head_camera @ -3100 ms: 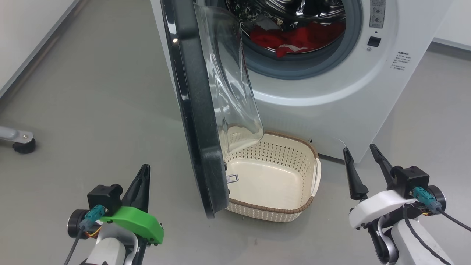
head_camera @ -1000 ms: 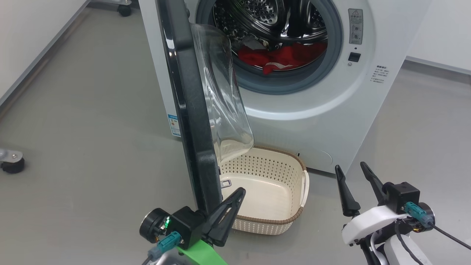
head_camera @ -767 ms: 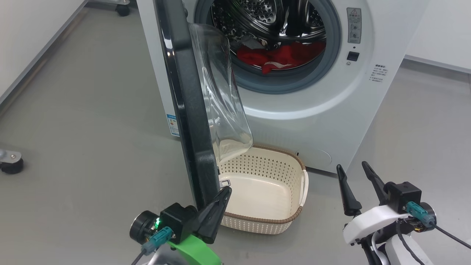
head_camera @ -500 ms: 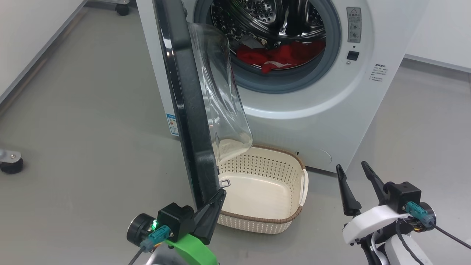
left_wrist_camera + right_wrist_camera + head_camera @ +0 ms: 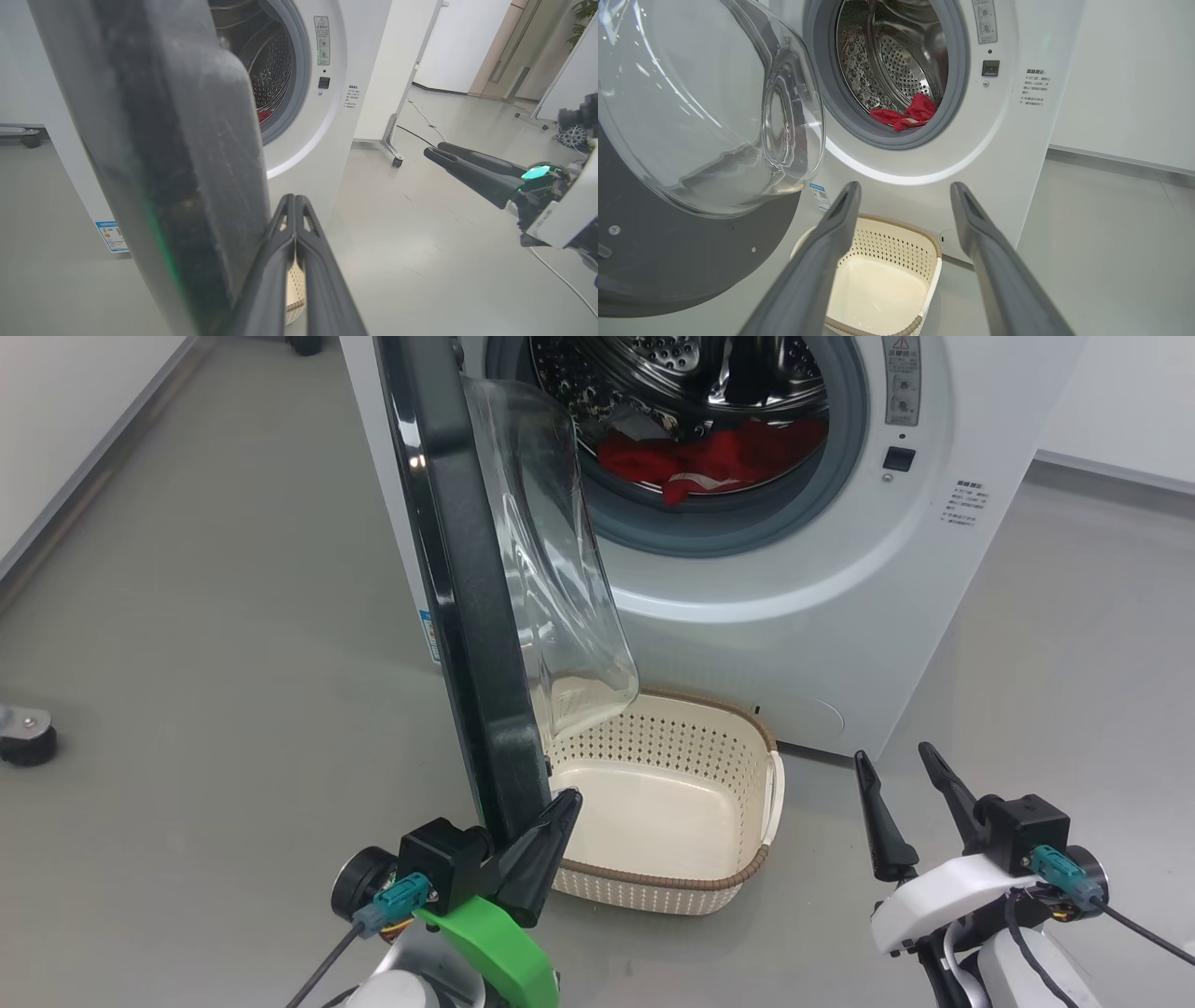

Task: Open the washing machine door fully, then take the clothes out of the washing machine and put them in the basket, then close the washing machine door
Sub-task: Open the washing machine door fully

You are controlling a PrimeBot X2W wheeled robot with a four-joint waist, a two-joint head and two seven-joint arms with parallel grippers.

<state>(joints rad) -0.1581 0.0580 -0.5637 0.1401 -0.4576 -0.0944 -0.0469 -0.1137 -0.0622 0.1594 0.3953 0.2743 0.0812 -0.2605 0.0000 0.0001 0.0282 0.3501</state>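
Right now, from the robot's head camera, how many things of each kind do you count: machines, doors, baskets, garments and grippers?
washing machine: 1
washing machine door: 1
basket: 1
red garment: 1
grippers: 2, the left gripper shut, the right gripper open
Total: 6

The clothes (image 5: 714, 462) lie inside the machine (image 5: 794, 616), the basket (image 5: 691, 882) sits on the floor (image 5: 205, 663) just before it, and the open door (image 5: 467, 616) stands along the basket's left side.
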